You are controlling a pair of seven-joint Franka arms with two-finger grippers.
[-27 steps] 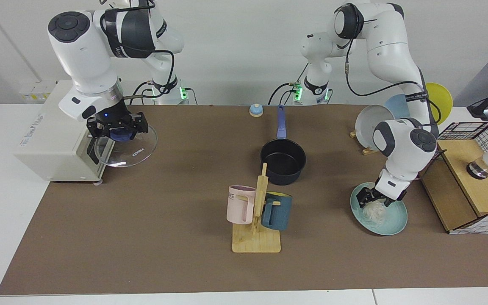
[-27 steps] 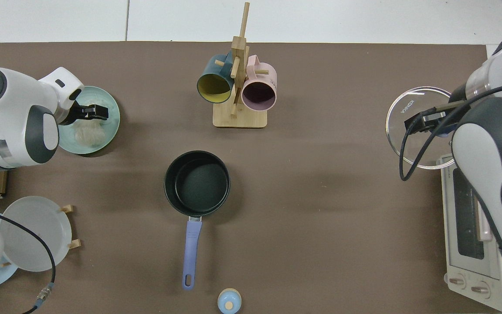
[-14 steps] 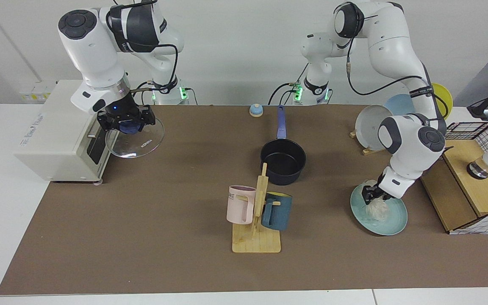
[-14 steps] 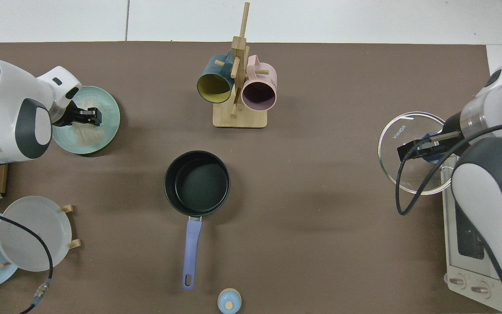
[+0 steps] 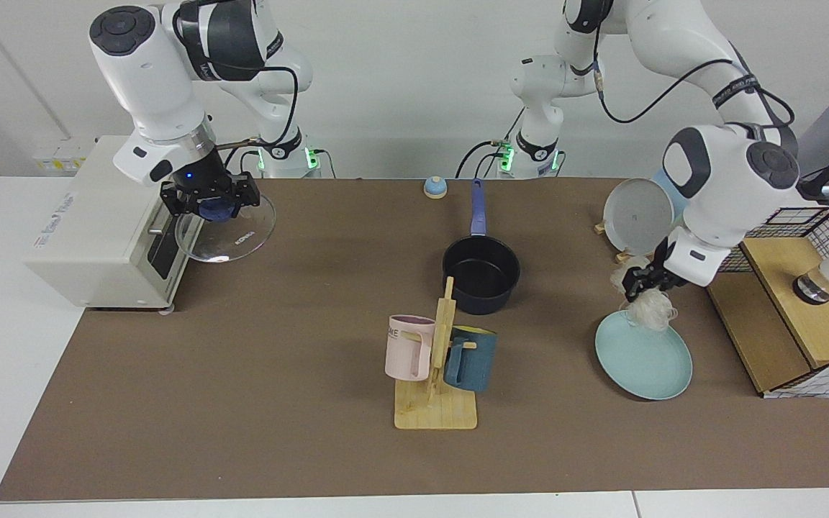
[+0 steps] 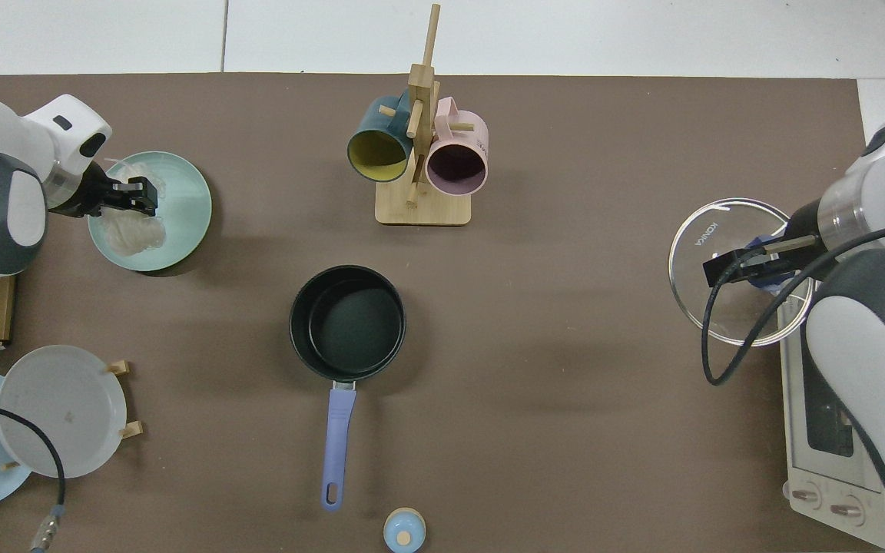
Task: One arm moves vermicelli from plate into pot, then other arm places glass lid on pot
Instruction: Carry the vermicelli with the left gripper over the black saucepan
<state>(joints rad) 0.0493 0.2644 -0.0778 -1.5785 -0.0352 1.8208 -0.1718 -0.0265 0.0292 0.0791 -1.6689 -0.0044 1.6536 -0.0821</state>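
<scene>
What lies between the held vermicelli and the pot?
Only bare brown mat, as the top view shows, between the vermicelli and the pot.

Pale teal plate (image 5: 648,357), white vermicelli (image 5: 650,309), black pot (image 5: 481,275), brown table (image 5: 242,360).

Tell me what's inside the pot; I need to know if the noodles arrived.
The pot shows only its bare dark bottom. The vermicelli hangs from the left claw above the plate. Nothing covers the pot: the right claw holds the glass lid far off.

The left tool (image 5: 639,285) has lifted the vermicelli (image 5: 650,309) off the plate (image 5: 655,367).
</scene>
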